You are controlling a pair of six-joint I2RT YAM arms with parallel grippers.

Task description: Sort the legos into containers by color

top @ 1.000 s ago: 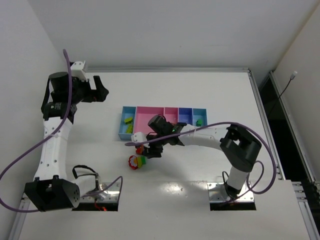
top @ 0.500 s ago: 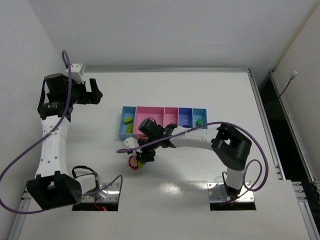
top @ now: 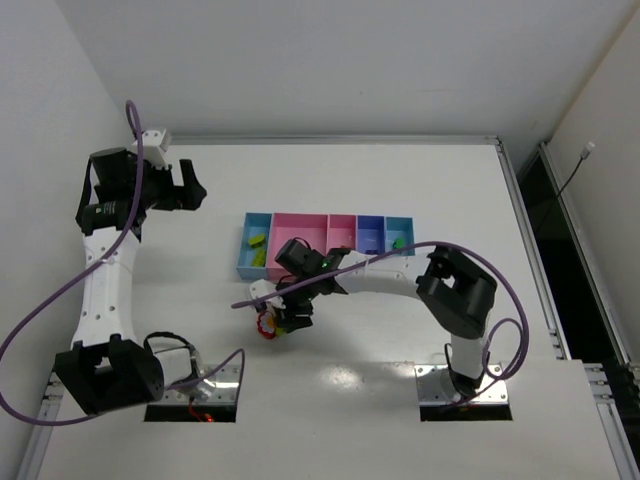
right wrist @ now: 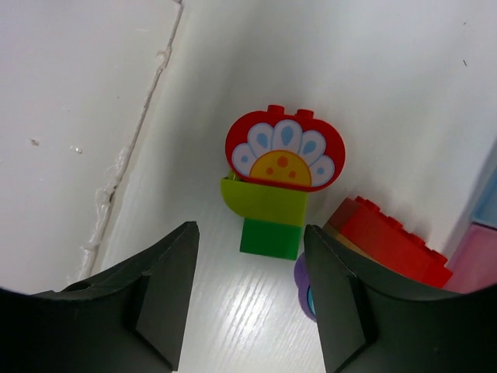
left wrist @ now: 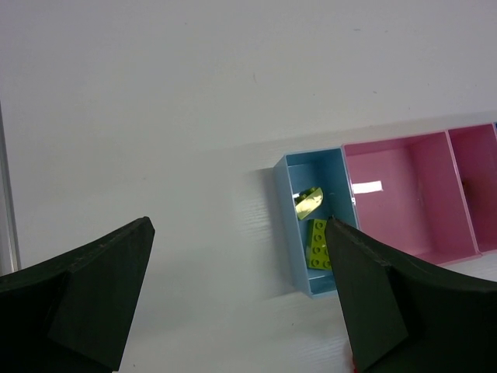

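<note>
Evidently light, rigid, slick: small green square plastic brick (right wrist: 270, 238) on white tabletop (right wrist: 365, 70), touching lime rounded brick (right wrist: 262, 202); pinch its flat sides; right fingers (right wrist: 167, 299) parted astride, empty; left fingers (left wrist: 89, 299) wide.

The right gripper (top: 285, 315) is no longer at the near edge of the wide pink bin (top: 305, 222). It now sits lower and farther left, over the loose legos, with its fingers on either side of the red flower brick (right wrist: 284, 151) stacked on a lime piece (right wrist: 264, 200) and a green piece (right wrist: 270, 237). The right arm's elbow (top: 458, 290) is farther left too. The left gripper (top: 188, 186) is slightly farther left than before.
</note>
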